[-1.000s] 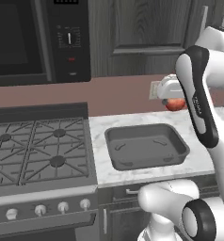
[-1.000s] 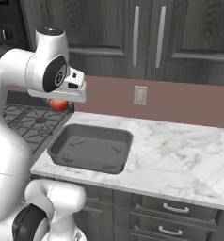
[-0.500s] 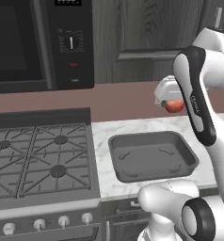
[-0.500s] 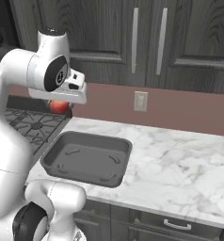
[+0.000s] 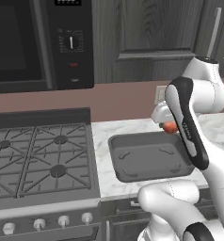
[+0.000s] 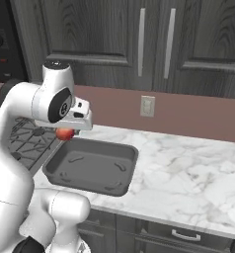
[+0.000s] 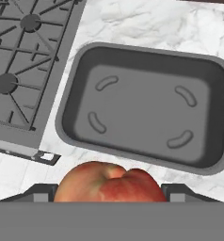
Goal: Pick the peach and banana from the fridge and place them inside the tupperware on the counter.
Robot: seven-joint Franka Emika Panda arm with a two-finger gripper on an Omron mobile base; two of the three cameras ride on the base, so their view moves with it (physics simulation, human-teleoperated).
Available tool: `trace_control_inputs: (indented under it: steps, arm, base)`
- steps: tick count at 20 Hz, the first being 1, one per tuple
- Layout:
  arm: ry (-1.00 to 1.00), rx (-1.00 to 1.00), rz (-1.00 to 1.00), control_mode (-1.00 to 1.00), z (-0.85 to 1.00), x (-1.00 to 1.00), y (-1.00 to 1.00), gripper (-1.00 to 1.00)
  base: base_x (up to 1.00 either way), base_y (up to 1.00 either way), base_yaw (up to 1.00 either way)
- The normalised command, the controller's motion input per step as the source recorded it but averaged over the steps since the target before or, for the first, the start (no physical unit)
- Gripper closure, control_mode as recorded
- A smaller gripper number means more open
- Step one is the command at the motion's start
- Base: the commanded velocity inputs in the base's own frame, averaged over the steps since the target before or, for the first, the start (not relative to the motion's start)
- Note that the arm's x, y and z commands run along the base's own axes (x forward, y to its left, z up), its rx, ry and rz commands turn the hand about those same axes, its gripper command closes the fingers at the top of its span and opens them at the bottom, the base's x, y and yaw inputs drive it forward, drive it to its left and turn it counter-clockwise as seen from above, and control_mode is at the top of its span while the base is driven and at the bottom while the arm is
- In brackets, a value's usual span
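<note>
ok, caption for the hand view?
Gripper holds the peach above the empty tupperware on the marble counter, beside the stove.

base views flank tupperware (image 5: 147, 157), hand view overhead

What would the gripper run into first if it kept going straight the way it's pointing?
Probably the tupperware. The gripper, shut on the peach, points down at the tray, which lies straight ahead with nothing in between; depth is hard to judge, so it might touch near the rim.

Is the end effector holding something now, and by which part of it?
Yes: the small round red-orange peach, gripped by its two opposite sides between the end effector fingers.
</note>
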Motion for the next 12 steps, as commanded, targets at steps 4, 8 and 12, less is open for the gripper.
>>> trace_control_inputs:
  steps: [4,8,12]
  arm:
    - [0.0,-0.01,0.0,-1.0,-0.54,0.04,0.0,1.0]
    - [-0.03,-0.03,0.0,-1.0,-0.6,0.11,0.0,1.0]
    - [-0.11,-0.03,0.0,-1.0,-0.52,0.35,0.0,1.0]
  base:
    - [0.0,0.0,0.0]
    - [0.0,0.0,0.0]
    - [0.0,0.0,0.0]
